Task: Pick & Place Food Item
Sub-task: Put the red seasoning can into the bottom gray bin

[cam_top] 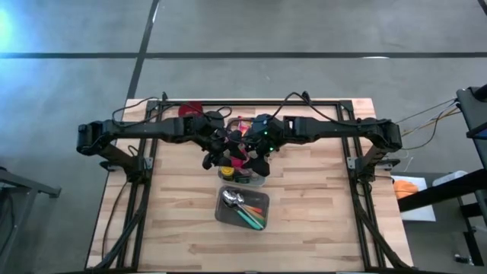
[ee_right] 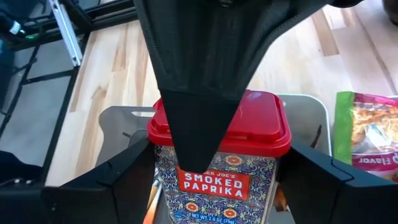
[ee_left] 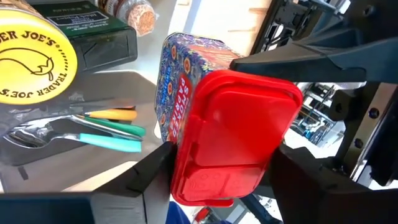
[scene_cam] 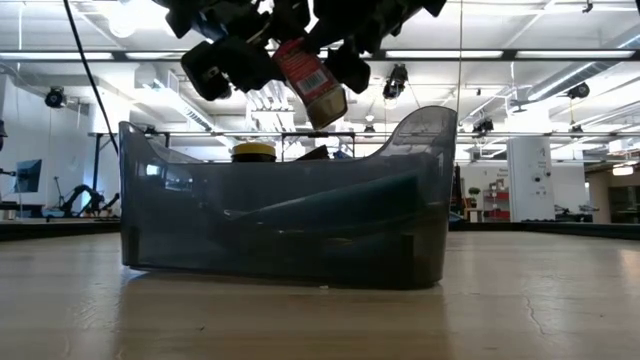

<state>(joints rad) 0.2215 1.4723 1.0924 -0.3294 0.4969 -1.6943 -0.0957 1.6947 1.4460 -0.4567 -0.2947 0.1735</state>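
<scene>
The wooden worktop (cam_top: 319,221) carries two grey bins near its middle: one bin (cam_top: 245,175) lies under the meeting grippers toward the far edge, and the other bin (cam_top: 228,215), closer to the near edge, holds a spoon (cam_top: 233,199) and some green and orange utensils (cam_top: 253,218). Both dark arms reach in from the left and right edges and meet over the farther bin. Between them hangs the smoked paprika tin (ee_right: 214,180), red lid (ee_left: 233,140) and patterned body, raised above the bin and tilted in the low view. The right gripper (ee_right: 214,165) has a finger on each side of the tin's body and is clamped on it. The left gripper (ee_left: 217,168) sits at the lid end with its fingers (ee_left: 152,171) close on either side of the lid; whether they are pressing it or just beside it cannot be told from here. In the bin below, the left wrist view shows a yellow-lidded jar (ee_left: 34,59), a dark green box (ee_left: 93,31) beside it and a small round brown item (ee_left: 134,14) further on. The right wrist view shows a snack bag (ee_right: 367,134) just beside the tin.
</scene>
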